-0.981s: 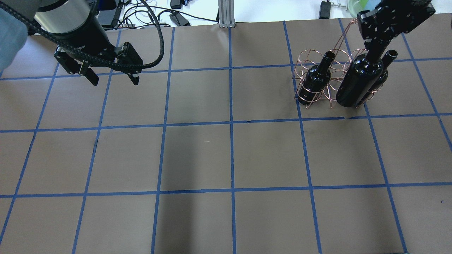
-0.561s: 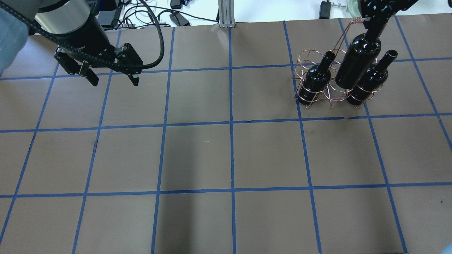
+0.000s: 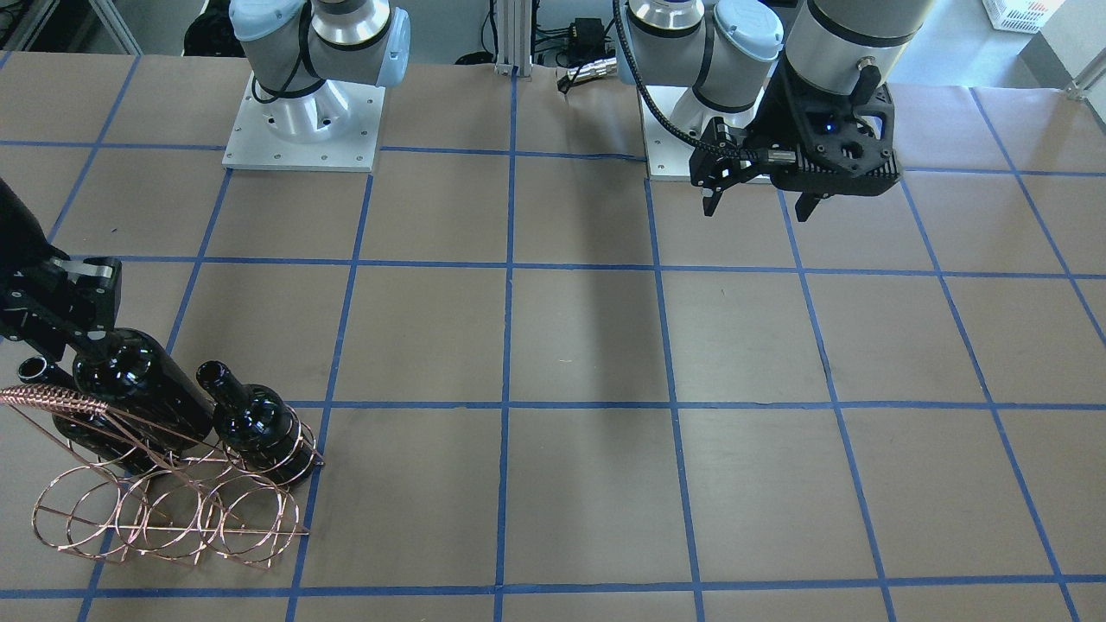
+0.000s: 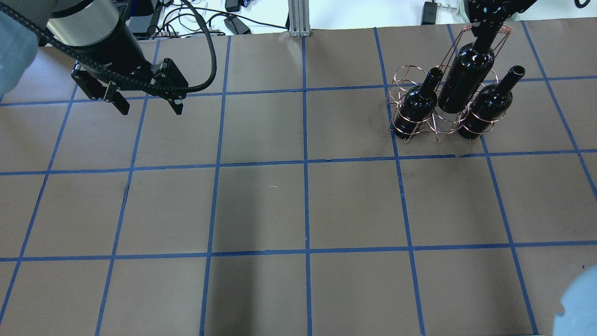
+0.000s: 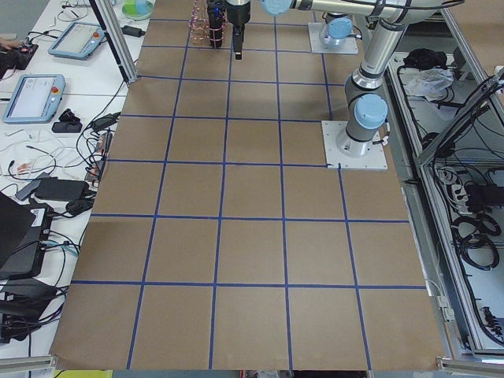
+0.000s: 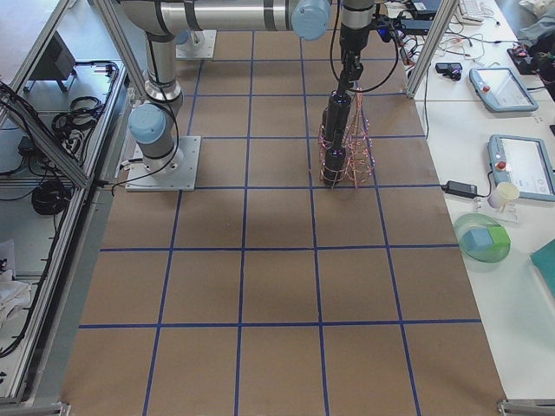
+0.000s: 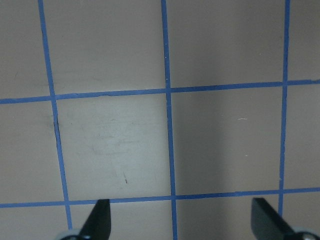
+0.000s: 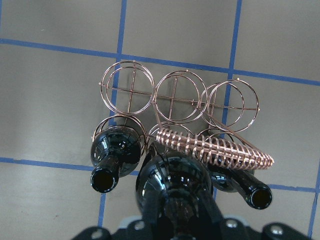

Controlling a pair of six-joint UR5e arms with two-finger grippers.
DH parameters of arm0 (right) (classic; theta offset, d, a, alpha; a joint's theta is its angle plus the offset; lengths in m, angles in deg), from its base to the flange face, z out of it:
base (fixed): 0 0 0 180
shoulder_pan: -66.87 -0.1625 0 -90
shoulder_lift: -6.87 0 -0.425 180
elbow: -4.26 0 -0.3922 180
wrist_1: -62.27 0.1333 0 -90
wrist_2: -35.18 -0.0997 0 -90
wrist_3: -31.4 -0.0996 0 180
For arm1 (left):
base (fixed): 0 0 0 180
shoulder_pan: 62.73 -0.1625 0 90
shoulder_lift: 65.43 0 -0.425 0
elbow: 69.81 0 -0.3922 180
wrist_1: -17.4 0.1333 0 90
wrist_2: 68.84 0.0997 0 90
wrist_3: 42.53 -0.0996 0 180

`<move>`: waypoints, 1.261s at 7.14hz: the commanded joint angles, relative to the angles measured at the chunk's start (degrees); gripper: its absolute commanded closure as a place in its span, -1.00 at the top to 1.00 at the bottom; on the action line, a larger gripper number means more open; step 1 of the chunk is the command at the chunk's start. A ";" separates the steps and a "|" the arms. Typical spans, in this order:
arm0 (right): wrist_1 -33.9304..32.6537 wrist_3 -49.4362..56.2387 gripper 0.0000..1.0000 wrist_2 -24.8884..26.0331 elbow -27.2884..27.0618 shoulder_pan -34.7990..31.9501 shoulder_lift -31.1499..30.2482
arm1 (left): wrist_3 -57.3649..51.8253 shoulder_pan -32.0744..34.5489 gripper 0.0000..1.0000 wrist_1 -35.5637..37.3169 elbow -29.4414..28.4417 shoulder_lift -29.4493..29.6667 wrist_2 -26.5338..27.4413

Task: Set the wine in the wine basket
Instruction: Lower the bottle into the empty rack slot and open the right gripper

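Three dark bottles stand at the wine basket, and each view adds something the others lack. The overhead view sets the wine between a seated bottle and a second seated bottle. Its neck is clamped in the right fingers at the top edge of that view.

Only the right wrist view, looking down the wine's length, shows that the basket has two rows of three hoops. The far row shows as bare copper rings. The wine hangs at the middle hoop of the near row, just beside the twisted handle, which slants across that row.

The overhead and front-facing views make the wine seem to lean. The exterior right view shows its long axis upright, with the mouth up inside the fingers and the base down towards the hoop. How far the base has entered the hoop cannot be told.

The wine is near-black and glossy, has no label, and carries small highlights on its rounded shoulder.

The left fingers are spread wide and hold nothing. They hang over the brown bench with its blue tape grid, well apart from the basket.
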 commanded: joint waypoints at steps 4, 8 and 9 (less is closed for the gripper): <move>-0.86 0.41 -0.82 0.29 -0.41 0.30 1.35 | 0.07 0.06 1.00 -0.04 0.10 0.06 0.16; -5.58 0.59 -0.85 0.46 -5.84 0.30 1.35 | 0.50 0.06 1.00 0.23 0.37 0.06 1.65; -7.08 0.85 -0.85 -0.06 -7.08 0.30 1.53 | 0.51 0.06 1.00 0.23 0.45 -0.03 1.65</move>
